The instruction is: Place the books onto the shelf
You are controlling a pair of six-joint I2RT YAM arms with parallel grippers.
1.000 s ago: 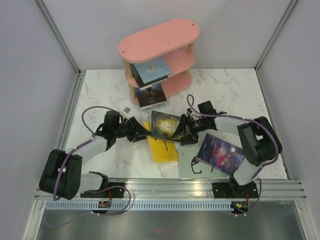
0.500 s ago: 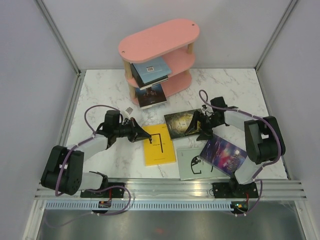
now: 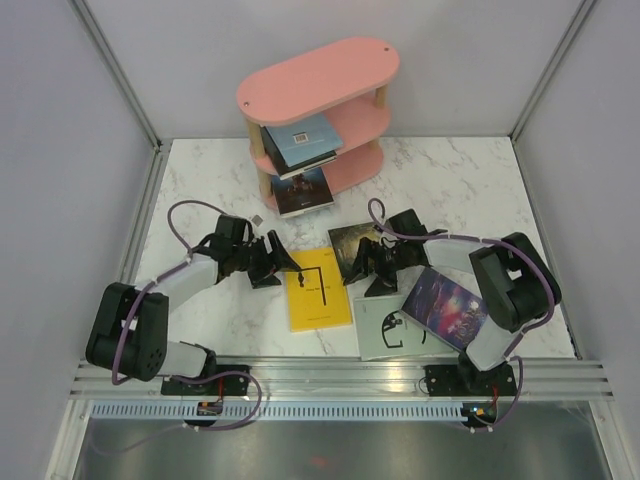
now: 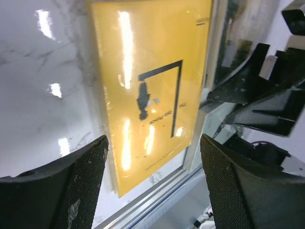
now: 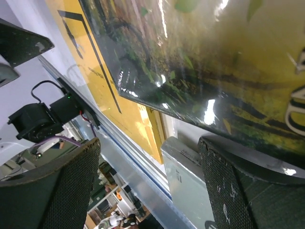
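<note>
The yellow book (image 4: 147, 95) has a smooth, glossy cover streaked with light. The table (image 4: 43, 81) is polished, marble-patterned and shiny. The pads (image 4: 71, 191) of my left claw (image 4: 153, 140) are matt black, finely dimpled. The dark green-gold book (image 5: 205, 62) is glossy too. The shelf (image 3: 318, 78) has matt pink boards and pale wooden posts.

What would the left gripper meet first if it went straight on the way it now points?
Most likely the yellow book, which lies flat right ahead of the open left gripper. Height is hard to judge, so the gripper might skim just over the cover instead.
</note>
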